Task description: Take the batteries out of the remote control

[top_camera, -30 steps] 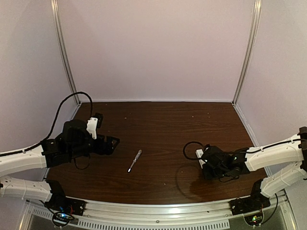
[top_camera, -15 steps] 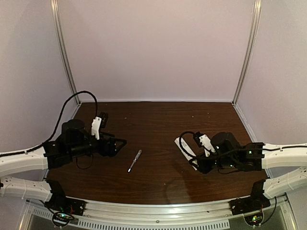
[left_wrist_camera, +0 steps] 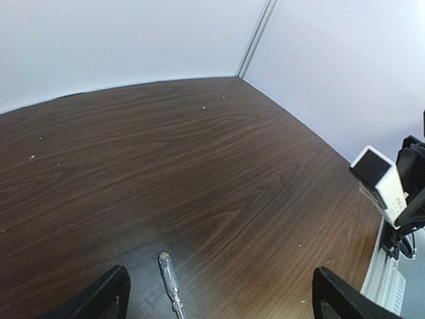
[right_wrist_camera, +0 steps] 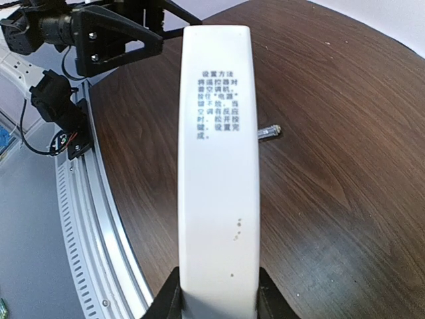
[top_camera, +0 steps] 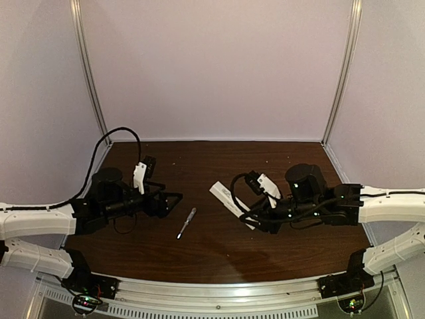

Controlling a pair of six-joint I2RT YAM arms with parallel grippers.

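Remote control, pinched at frame bottom by your right gripper, looks light, rigid, slick; take its free upper end with your wide-open, empty left gripper.

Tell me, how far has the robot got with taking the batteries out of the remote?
Early days. Done: the right gripper grips the remote control by one end, pointing it toward the left arm. In hand: the left gripper is open and empty, facing it. Left: the batteries themselves. None are in sight, and the face in the right wrist view shows only printed text. The screwdriver lies on the table.
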